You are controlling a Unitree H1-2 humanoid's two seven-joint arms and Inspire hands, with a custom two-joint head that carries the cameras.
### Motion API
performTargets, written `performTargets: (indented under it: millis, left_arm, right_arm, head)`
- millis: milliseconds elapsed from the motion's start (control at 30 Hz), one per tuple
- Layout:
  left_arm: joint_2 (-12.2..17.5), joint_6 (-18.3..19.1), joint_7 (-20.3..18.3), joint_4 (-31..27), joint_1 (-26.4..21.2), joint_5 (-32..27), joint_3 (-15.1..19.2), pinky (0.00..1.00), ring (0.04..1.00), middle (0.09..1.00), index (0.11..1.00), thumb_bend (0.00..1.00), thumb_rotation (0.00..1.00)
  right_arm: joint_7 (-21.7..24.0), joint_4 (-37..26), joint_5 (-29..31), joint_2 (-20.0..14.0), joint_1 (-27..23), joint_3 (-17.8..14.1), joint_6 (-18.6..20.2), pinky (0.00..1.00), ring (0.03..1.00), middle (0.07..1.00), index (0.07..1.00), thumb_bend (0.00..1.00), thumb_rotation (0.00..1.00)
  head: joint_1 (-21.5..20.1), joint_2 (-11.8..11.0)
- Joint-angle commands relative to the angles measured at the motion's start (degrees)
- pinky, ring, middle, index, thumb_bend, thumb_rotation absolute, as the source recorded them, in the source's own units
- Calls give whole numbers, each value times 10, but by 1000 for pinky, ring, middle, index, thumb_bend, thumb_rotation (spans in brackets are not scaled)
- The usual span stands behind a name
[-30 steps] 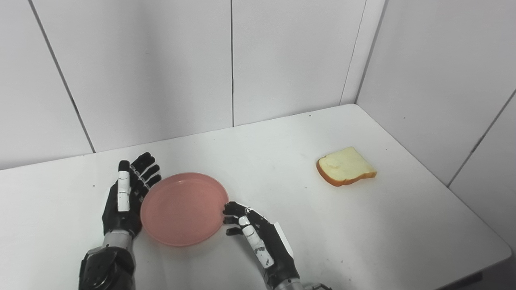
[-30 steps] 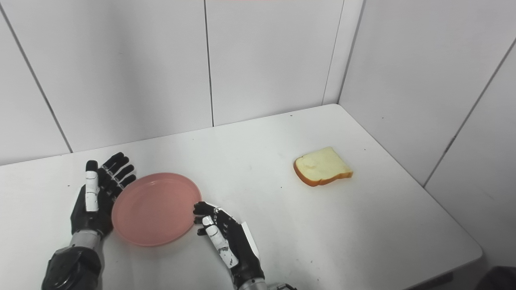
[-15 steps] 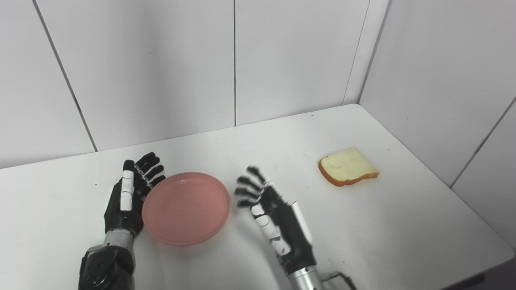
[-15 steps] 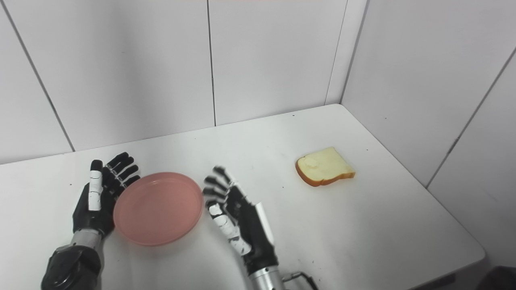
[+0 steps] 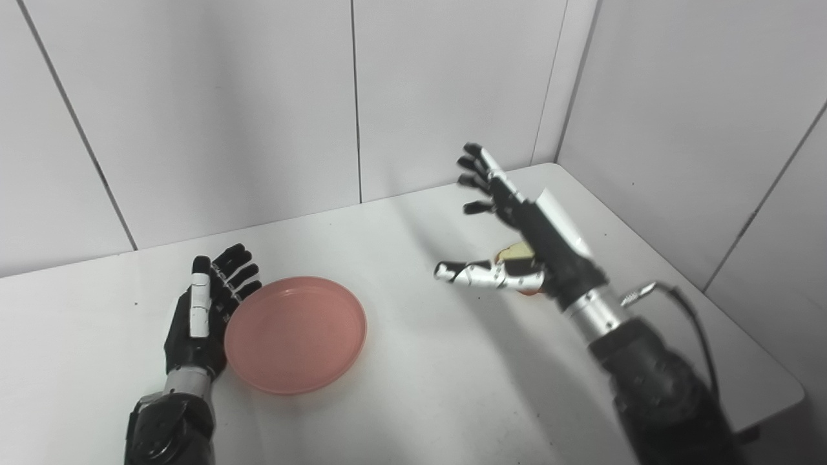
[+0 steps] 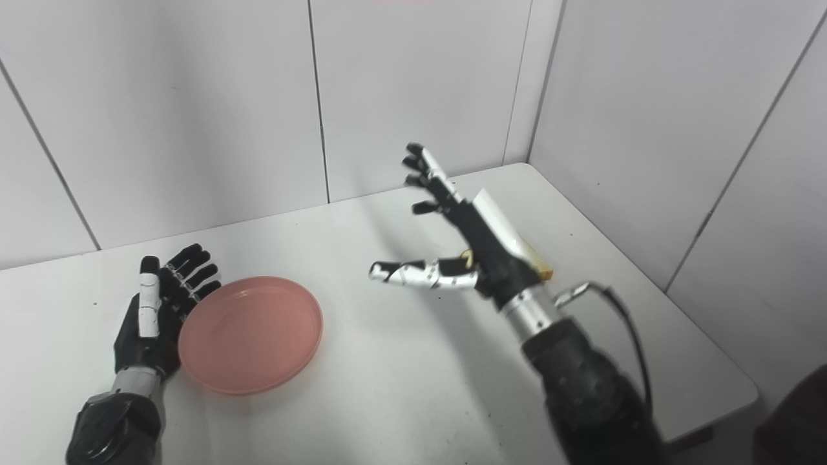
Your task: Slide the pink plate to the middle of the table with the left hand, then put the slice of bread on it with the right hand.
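Observation:
The pink plate (image 5: 296, 333) lies flat on the white table (image 5: 413, 387), left of its middle. My left hand (image 5: 205, 316) rests open on the table with its palm against the plate's left rim. My right hand (image 5: 517, 242) is raised above the table at the right, open, fingers spread and thumb pointing left, holding nothing. The slice of bread (image 5: 515, 253) lies on the table behind that hand; only a small yellow and brown part shows past the palm, and its crust edge (image 6: 541, 270) peeks out in the right eye view.
White panelled walls close the table at the back and on the right. The table's right edge (image 5: 769, 381) runs close beside my right forearm (image 5: 652, 381), where a cable loops out.
My right hand left the plate's right rim, rose and swung right and away over the table, and now covers most of the bread. The left hand and plate stayed put. The camera shifted slightly.

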Motion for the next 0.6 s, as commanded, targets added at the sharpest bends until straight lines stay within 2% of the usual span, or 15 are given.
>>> performTargets:
  millis: [0,67,133,233,367,533,567]
  left_arm:
    - [-4,27,10,32,23,5,0,746,793,808,714,942,872]
    - [-4,26,8,33,23,6,-1,743,793,806,717,936,879]
    - [-3,23,7,35,22,8,-2,737,793,805,720,929,886]
    - [-1,23,8,34,22,7,-2,735,795,807,724,917,889]
    - [1,23,5,35,22,4,0,730,796,805,721,916,885]
    - [2,23,2,32,21,3,0,713,796,805,723,909,876]
    - [1,24,2,31,21,3,0,711,792,800,722,907,875]
  right_arm:
    - [24,4,6,-40,-19,-13,14,780,926,988,1000,1000,309]
    - [60,28,6,-93,-29,-8,15,790,932,990,1000,1000,272]
    - [90,58,-12,-144,-41,7,-2,782,928,988,1000,1000,265]
    - [124,107,-60,-212,-67,44,-24,769,919,985,1000,1000,262]
    - [166,172,-129,-276,-116,111,-69,741,958,999,1000,1000,255]
    - [243,212,-199,-321,-174,178,-70,802,1000,1000,1000,1000,257]
    - [263,223,-212,-327,-187,192,-69,849,1000,1000,1000,1000,256]
  head:
    - [2,1]
    - [3,1]
    - [3,1]
    - [3,1]
    - [8,1]
    - [8,2]
    - [9,3]
